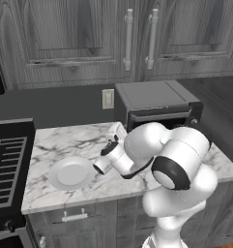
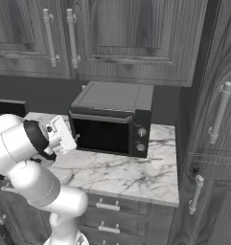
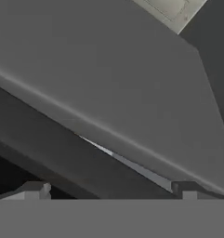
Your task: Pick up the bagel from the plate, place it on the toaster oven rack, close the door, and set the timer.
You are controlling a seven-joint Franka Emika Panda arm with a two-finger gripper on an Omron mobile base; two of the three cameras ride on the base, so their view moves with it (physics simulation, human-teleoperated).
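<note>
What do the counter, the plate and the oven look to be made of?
Counter: polished marble or a lookalike, white with grey veins. Plate: probably glazed ceramic, plain white with a soft sheen. Oven: likely painted metal, flat matte grey top; its door is glossy black, maybe glass.

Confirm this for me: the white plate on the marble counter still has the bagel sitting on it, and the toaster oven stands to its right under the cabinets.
Not quite. In the left base view the plate is bare, with no bagel on it. The rest stands: it lies on the marble counter, and the toaster oven stands to its right under the cabinets.
</note>
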